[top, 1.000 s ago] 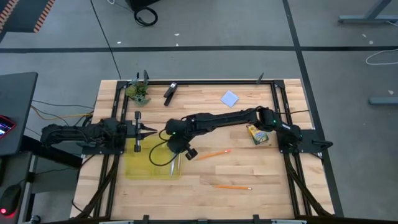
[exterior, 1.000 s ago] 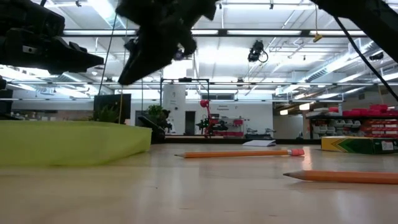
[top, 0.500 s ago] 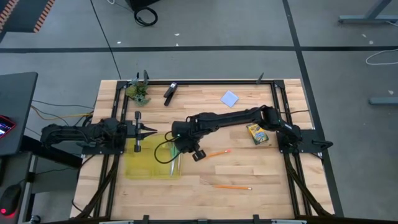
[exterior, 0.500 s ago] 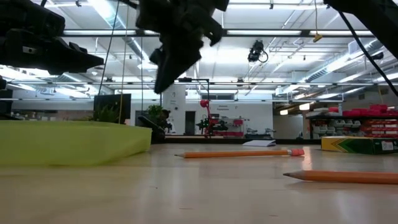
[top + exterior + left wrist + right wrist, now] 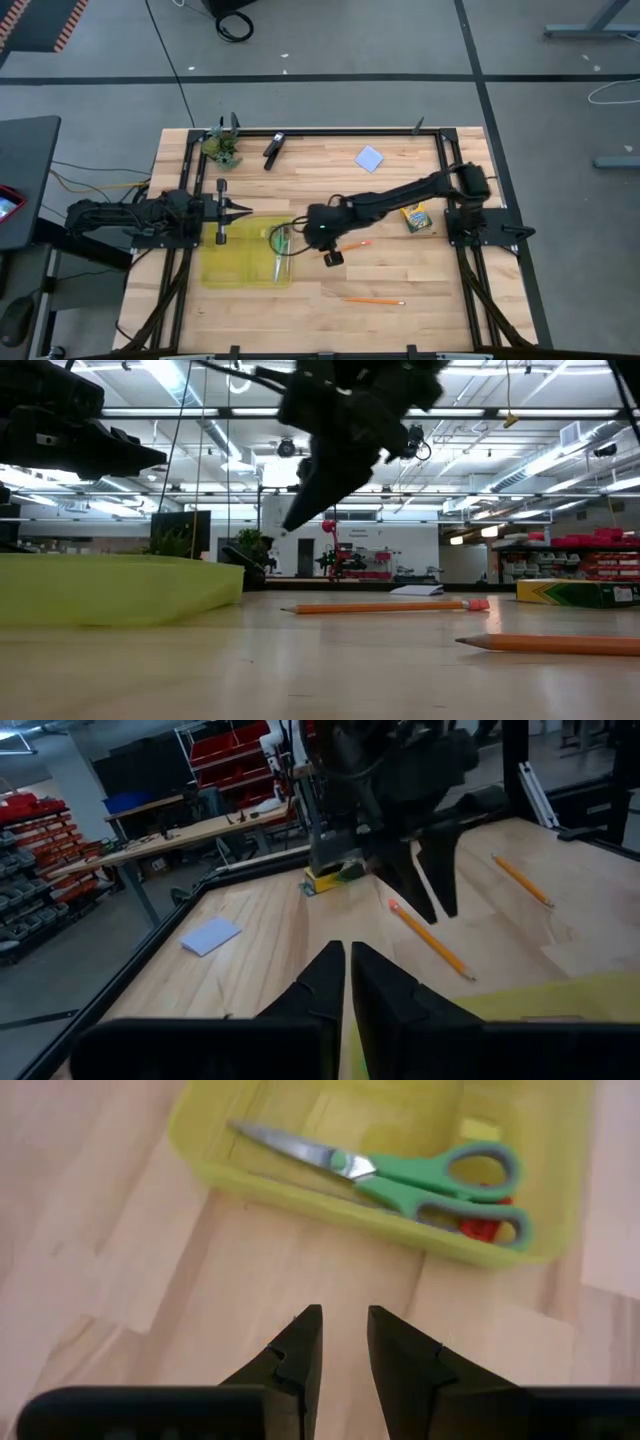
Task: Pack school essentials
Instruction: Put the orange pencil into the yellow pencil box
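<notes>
The green-handled scissors (image 5: 400, 1170) lie flat in the yellow-green tray (image 5: 300, 1195), beside a small red eraser (image 5: 480, 1228). My right gripper (image 5: 343, 1330) hovers just off the tray's right side (image 5: 300, 228), fingers narrowly open and holding nothing. One orange pencil (image 5: 348, 244) lies just right of it, and a second pencil (image 5: 375, 300) lies nearer the near edge. The yellow crayon box (image 5: 412, 215) and the pale blue notepad (image 5: 369, 158) lie on the table's right half. My left gripper (image 5: 245, 210) waits shut at the tray's far-left corner. No purple pen is in view.
The black oblong tool (image 5: 273, 150) and the green leafy clump (image 5: 222, 148) sit near the far edge. A dark frame rail (image 5: 445, 170) runs along the table's sides. Bare wood lies between the tray (image 5: 215, 275) and the crayon box.
My right gripper has drawn back from above the tray toward the table's right, and now hangs over bare wood beside the tray's right wall.
</notes>
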